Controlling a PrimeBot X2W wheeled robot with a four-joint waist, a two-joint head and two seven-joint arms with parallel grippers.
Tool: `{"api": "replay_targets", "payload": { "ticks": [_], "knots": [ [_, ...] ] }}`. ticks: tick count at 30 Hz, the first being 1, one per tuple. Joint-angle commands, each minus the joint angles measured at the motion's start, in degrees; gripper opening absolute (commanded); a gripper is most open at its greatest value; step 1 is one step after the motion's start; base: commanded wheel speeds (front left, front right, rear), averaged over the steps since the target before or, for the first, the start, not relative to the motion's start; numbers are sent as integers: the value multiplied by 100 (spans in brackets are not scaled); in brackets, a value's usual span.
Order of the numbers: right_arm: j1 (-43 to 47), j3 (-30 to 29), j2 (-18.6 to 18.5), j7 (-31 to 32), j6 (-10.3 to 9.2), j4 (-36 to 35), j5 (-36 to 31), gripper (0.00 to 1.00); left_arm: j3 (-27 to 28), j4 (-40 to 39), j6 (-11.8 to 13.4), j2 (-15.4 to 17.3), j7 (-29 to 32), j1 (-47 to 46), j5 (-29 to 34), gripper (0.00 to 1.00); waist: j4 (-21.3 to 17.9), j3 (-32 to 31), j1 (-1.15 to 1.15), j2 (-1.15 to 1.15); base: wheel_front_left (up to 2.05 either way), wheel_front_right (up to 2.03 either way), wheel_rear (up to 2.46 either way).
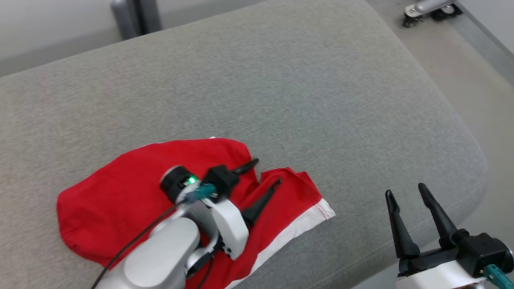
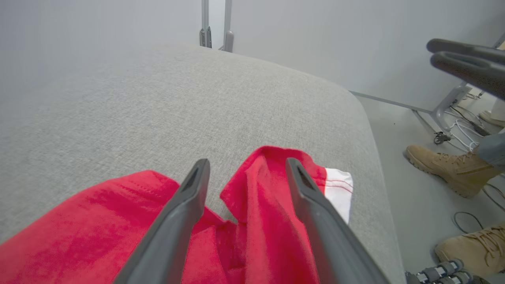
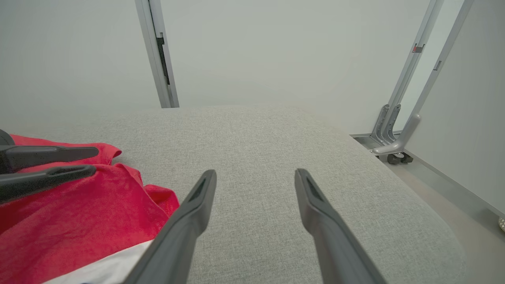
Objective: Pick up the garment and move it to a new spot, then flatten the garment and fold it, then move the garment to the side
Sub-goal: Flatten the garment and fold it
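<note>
The red garment point(image 1: 120, 188) with a white band lies crumpled on the near left part of the grey cushion point(image 1: 281, 80). The left gripper point(image 1: 267, 172) hangs over it, fingers spread, with a fold rising between them, apparently unpinched. The right gripper point(image 1: 405, 192) hovers by the cushion's near right edge, fingers spread and empty.

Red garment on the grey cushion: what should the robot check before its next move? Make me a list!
1. The left gripper is open over the red garment: ok.
2. The right gripper is open, holding nothing: ok.
3. Garment lies flat: not ok, it is bunched.
4. Garment wholly on the grey cushion: cannot tell, its near edge is cut off.
5. Bare cushion beyond it for spreading: ok.
6. A person's boots stay on the floor beside: ok.
</note>
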Motion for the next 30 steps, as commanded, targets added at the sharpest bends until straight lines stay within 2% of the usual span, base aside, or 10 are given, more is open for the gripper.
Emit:
{"api": "replay_targets", "payload": {
  "ticks": [1, 6, 13, 18, 22, 24, 29, 30],
  "knots": [
    [-86, -56, -40, 10, -2, -38, -56, 100, 100, 0, 13, 47, -180, -65, -66, 100, 154, -85, 0, 0, 0, 0, 0],
    [-112, -283, -41, 10, -2, -174, -424, 100, 592, -461, 405, 132, -866, 376, -131, 100, 669, -387, 0, 0, 0, 0, 0],
    [-158, -552, -118, 11, -2, -243, -836, 100, 1535, -1702, 1134, 481, -966, 1606, 132, 100, 1538, -905, 0, 0, 0, 0, 0],
    [-78, -655, -252, 11, -2, -112, -792, 100, 2454, -2071, 1391, 566, -969, 2656, 401, 100, 2098, -1202, 0, 0, 0, 0, 0],
    [26, -634, -255, 11, -2, 20, -731, 100, 3252, -2104, 1382, 437, -970, 3377, 604, 100, 2470, -1339, 0, 0, 0, 0, 0],
    [56, -606, -242, 11, -2, 75, -712, 100, 3463, -2103, 1348, 372, -971, 3530, 645, 100, 2553, -1366, 0, 0, 0, 0, 0],
    [251, -540, -153, 11, -2, 263, -591, 100, 4160, -2000, 1025, 79, -971, 4121, 888, 100, 2878, -1502, 0, 0, 0, 0, 0],
    [351, -491, -104, 11, -2, 326, -548, 100, 4407, -2002, 872, -63, -971, 4306, 985, 100, 2951, -1548, 0, 0, 0, 0, 0]
  ]
}}
